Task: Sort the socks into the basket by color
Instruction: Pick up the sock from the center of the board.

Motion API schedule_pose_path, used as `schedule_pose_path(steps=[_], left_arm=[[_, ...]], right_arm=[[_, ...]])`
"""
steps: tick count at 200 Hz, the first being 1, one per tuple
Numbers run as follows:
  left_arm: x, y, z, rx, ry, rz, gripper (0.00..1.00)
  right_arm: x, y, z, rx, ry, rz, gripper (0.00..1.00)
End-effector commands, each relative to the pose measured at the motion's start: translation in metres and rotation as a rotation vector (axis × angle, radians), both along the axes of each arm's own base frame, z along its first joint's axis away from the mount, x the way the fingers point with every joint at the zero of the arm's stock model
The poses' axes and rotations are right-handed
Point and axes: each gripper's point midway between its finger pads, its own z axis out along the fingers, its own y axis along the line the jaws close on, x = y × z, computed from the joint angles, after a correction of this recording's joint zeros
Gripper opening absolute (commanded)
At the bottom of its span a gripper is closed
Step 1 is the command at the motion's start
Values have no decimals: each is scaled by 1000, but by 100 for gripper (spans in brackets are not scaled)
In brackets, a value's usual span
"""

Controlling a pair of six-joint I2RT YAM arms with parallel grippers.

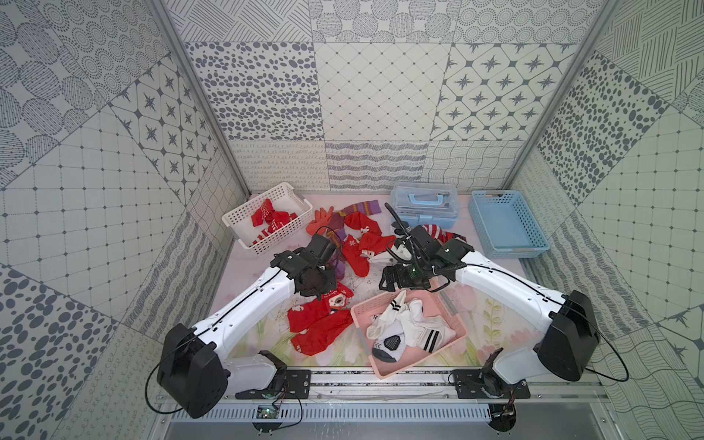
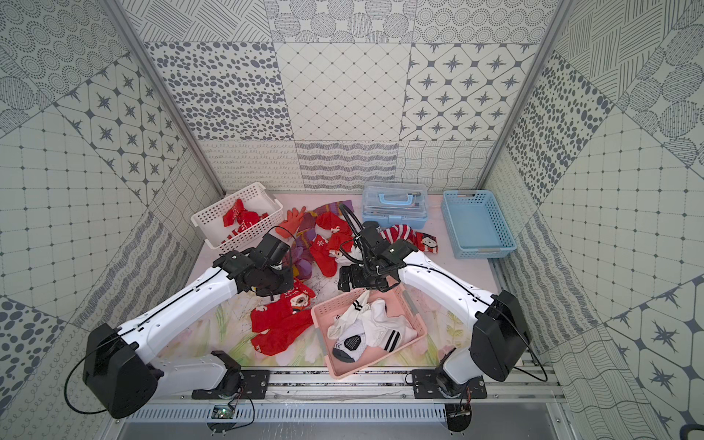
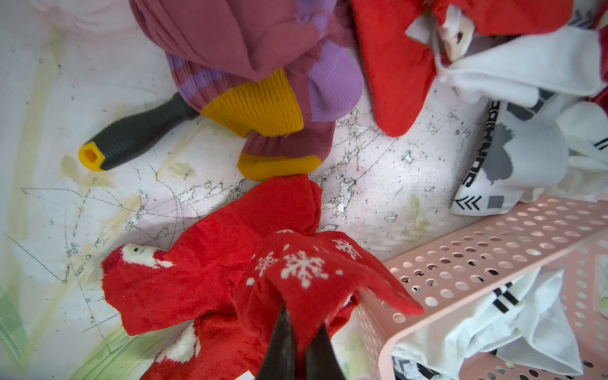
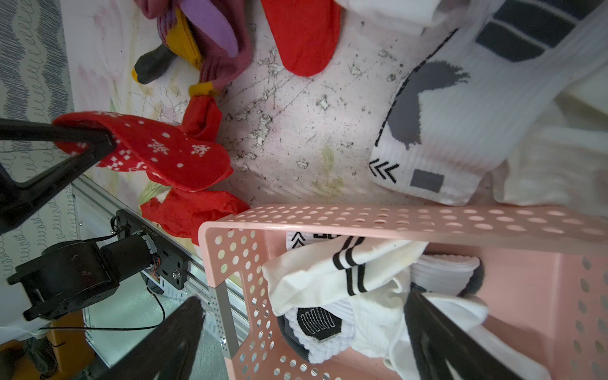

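My left gripper (image 3: pixel 297 316) is shut on a red snowflake sock (image 3: pixel 306 266), pinching its fabric just above the mat beside the pink basket (image 3: pixel 493 230). More red socks (image 1: pixel 320 327) lie under it in front. My right gripper (image 4: pixel 302 299) hangs open over the pink basket (image 1: pixel 360 324), which holds white socks (image 1: pixel 411 331) with black marks. A white basket (image 1: pixel 244 213) at the back left holds red socks (image 1: pixel 272 219). A mixed pile lies mid-table: red socks (image 1: pixel 362 244), purple socks with yellow toes (image 3: pixel 256 102), a white sock (image 3: pixel 513 154).
An empty blue basket (image 1: pixel 506 249) stands at the back right, next to a clear toolbox (image 1: pixel 424 205). An orange-red glove (image 1: pixel 320 221) lies by the white basket. A black-handled tool with a yellow end (image 3: pixel 131 135) pokes out from under the purple socks.
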Motion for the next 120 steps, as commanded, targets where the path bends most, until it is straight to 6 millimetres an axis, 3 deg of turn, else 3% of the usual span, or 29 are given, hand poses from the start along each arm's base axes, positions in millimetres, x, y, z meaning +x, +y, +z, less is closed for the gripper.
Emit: schedule_pose_path(steps=[1, 80, 120], left_arm=[[4, 15, 9, 90, -45, -9, 0], [4, 8, -38, 82, 53, 2, 0], [9, 5, -39, 77, 39, -1, 0]], right_arm=[[6, 6, 5, 16, -20, 13, 98], [2, 1, 4, 24, -20, 0, 98], [-1, -1, 5, 33, -23, -10, 98]])
